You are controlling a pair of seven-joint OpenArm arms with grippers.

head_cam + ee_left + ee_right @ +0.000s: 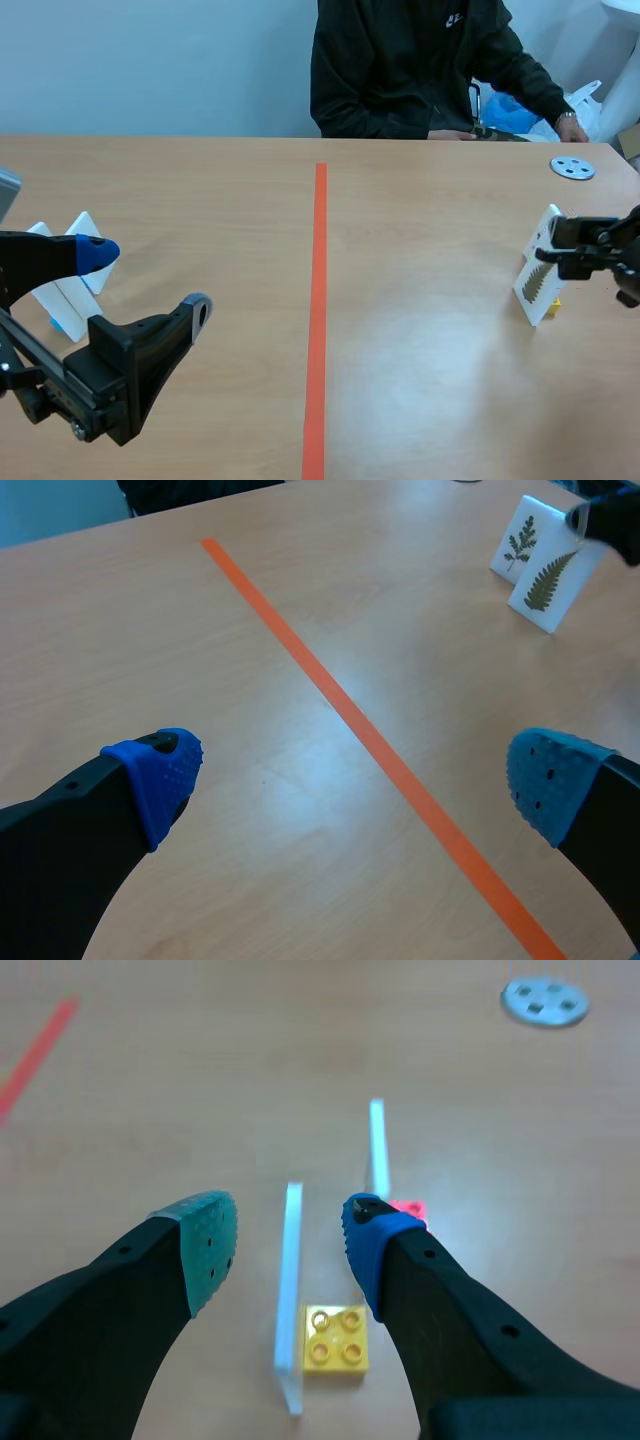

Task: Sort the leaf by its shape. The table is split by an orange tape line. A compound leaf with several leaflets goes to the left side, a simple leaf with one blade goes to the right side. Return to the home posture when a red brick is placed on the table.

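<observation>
From where I stand, the right gripper hangs over the right half of the pale wooden table with its fingers spread. One dotted pad sits on each side of a thin white card printed with a long fern frond. Seen from that wrist, the frond card stands edge-on between the pads with a sliver of air on both sides, so nothing is pinched. It is footed in a small yellow studded brick. Just beyond stands a second white card with a branching leaf sprig, a small red-pink block at its base — the two cards close together but not touching. Farther out, near the table's far right edge, lies a flat grey disc with holes, well apart from both. The orange tape line runs straight down the middle, and a broad stretch of tabletop lies between it and the cards. The left gripper sits low at the near left, its blue-padded fingers wide apart and holding nothing. Behind it, two more white cards stand close to the left edge. A person in a black jacket sits across the far edge.
</observation>
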